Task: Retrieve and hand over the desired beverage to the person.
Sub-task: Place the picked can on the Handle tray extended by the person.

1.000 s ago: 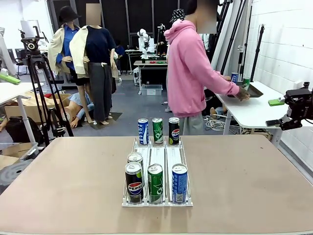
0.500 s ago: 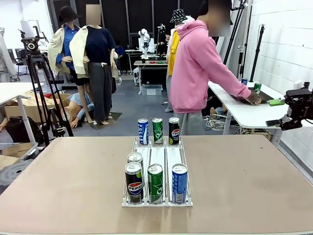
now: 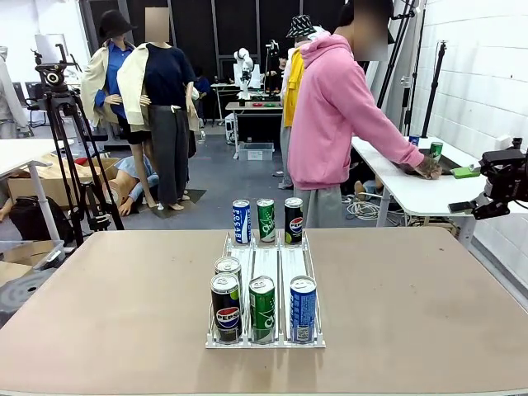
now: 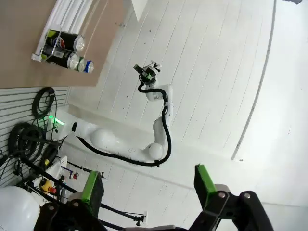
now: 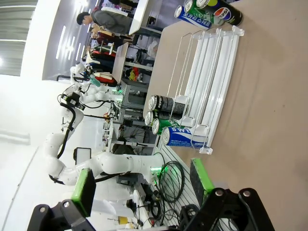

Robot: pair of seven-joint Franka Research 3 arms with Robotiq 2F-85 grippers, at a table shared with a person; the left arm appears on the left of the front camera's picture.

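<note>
Cans point(image 3: 262, 307) on table, well below open right tool point(image 5: 142, 190).

– Work surface?
– Brown table point(image 3: 412, 313). A white wire rack point(image 3: 267, 262) with three lanes stands at its middle.

– Beyond the table's far left corner?
– Black tripod point(image 3: 73, 157) carrying a camera point(image 3: 51, 76); a cardboard box point(image 3: 49, 183) on the floor behind it.

– Beyond its far right corner?
– White side table point(image 3: 404, 198), loose cables point(image 3: 363, 209) on the floor under it, white brick wall point(image 3: 487, 74) behind.
</note>
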